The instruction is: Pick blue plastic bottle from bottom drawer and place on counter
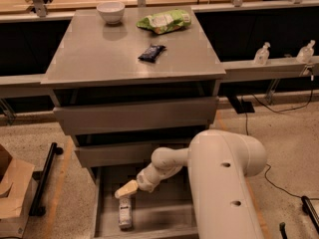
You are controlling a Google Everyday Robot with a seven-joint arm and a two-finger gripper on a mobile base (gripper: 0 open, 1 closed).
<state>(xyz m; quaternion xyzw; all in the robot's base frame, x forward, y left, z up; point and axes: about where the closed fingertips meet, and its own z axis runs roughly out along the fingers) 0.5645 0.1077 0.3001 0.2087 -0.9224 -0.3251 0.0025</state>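
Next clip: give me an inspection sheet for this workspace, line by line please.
Surface: counter, carries clutter only.
Job's things: blue plastic bottle lying flat in the open bottom drawer; not yet lifted.
Clutter: white bowl, green snack bag, dark packet on the counter.
Grippers: end effector low in the drawer, just above the bottle's upper end; contact unclear.
Cables: black cable on the floor, right.
Surroundings: pump bottles on right ledge; cardboard box left.

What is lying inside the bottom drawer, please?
The blue plastic bottle lies on the floor of the bottom drawer, near its left wall, with the gripper just above its far end. The robot's arm covers the drawer's right part.
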